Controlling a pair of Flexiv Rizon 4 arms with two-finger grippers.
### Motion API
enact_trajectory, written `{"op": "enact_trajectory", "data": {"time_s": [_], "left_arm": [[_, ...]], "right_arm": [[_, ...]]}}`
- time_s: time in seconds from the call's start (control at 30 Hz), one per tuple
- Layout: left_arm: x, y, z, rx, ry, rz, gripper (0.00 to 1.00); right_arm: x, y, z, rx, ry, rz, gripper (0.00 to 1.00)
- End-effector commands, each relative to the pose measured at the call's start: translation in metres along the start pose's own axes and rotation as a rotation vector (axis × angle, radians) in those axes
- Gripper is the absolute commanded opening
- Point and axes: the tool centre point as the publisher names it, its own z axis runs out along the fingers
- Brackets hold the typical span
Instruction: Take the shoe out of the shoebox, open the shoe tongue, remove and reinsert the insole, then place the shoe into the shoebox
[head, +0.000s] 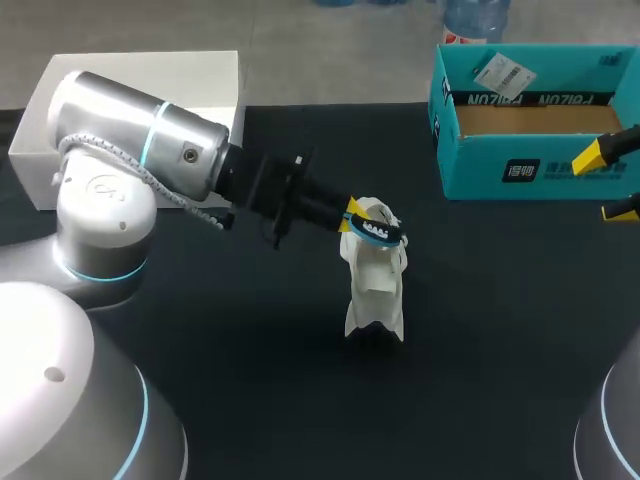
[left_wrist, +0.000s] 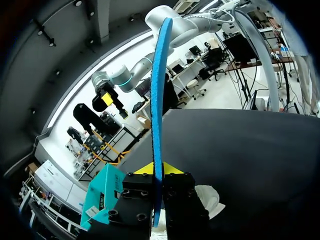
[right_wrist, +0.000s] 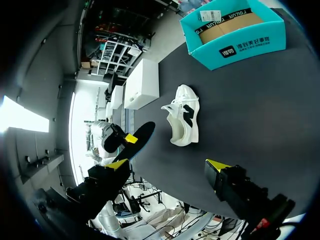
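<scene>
A white shoe (head: 375, 285) (right_wrist: 185, 122) stands on the black table near the middle, its tongue end raised; it also shows ahead of the right gripper. My left gripper (head: 355, 215) is shut on the blue-edged dark insole (head: 379, 233), holding it well above the shoe. In the left wrist view the insole (left_wrist: 159, 100) runs edge-on out from between the fingers (left_wrist: 157, 172), and a bit of the shoe (left_wrist: 207, 197) lies below them. The teal shoebox (head: 530, 120) sits at the back right with its brown inside showing. My right gripper (head: 610, 183) hangs open by the box's front wall, holding nothing.
A white box (head: 130, 100) stands at the back left corner, behind my left arm (head: 150, 140). The right wrist view shows the shoebox (right_wrist: 235, 37) and the white box (right_wrist: 142, 82) beyond the shoe, with bare black table between the open fingers (right_wrist: 217, 167) and the shoe.
</scene>
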Motion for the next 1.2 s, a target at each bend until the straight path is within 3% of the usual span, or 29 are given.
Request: {"op": "enact_trajectory", "data": {"time_s": [0.03,0.23,0.63,0.83,1.2], "left_arm": [[0.01,0.013,0.009,0.001,0.008,-0.034,0.0],[0.025,0.022,0.006,-0.034,0.03,-0.052,0.0],[0.025,0.021,0.004,-0.051,0.035,-0.032,0.0],[0.044,0.039,0.016,0.029,0.054,-0.077,0.0],[0.048,0.074,0.036,0.019,0.037,-0.106,0.0]], "right_arm": [[0.0,-0.001,0.0,-0.002,-0.003,0.002,1.0],[0.0,-0.001,0.0,-0.002,-0.003,0.002,1.0],[0.0,-0.001,0.0,-0.002,-0.003,0.002,1.0],[0.0,-0.001,0.0,-0.002,-0.003,0.002,1.0],[0.0,-0.001,0.0,-0.002,-0.003,0.002,1.0]]}}
